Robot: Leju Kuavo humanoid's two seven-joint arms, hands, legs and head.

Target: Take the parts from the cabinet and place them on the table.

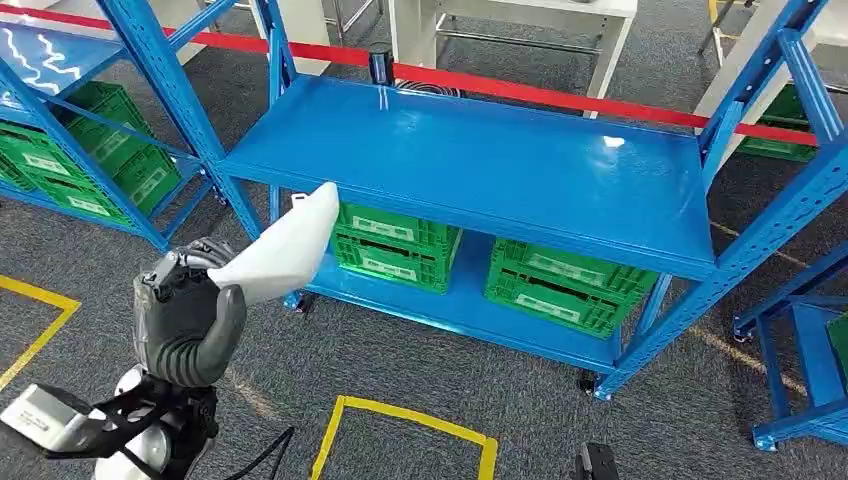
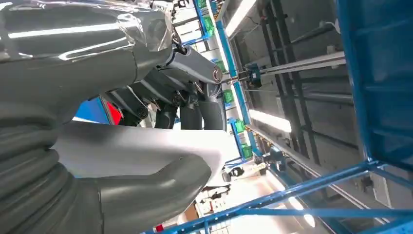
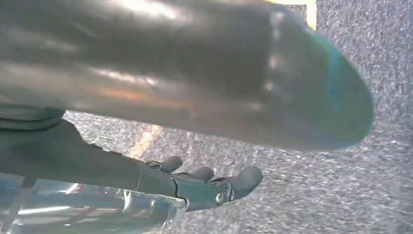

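Head view shows my left hand (image 1: 185,320) gripping a long white plastic part (image 1: 285,245) before the blue metal shelf (image 1: 480,165), while my right hand (image 3: 204,183) hangs slack, holding nothing.

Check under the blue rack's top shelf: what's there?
Two stacks of two green crates sit side by side on the lower shelf. The top shelf covers their rear parts, so their contents can't be seen. The left hand holds a white part in front of the rack.

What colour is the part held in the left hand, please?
White; the part shows best in the head view.
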